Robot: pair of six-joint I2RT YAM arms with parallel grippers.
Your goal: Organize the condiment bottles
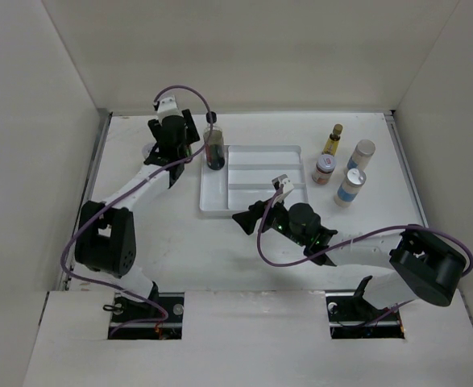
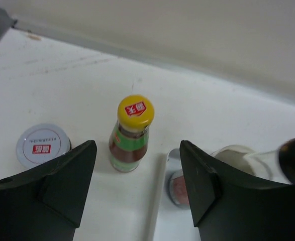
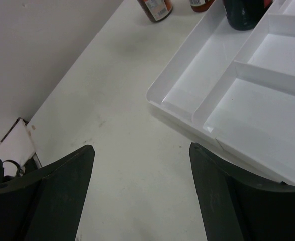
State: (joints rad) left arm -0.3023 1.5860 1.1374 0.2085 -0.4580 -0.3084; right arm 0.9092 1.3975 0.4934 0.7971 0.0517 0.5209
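Scuffed white table (image 1: 180, 250) between cream walls (image 1: 244, 56), condiment bottles (image 1: 350, 187) beside white tray (image 1: 256, 173)

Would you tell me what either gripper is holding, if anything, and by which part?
Nothing is held; the left gripper and the right gripper both stand open and empty.

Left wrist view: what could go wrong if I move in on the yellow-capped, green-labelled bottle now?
The open left tool faces the yellow-capped, green-labelled bottle. Advancing, one finger may knock the silver-lidded jar; the other may catch the white plastic tray's rim. The narrow upright bottle could tip.
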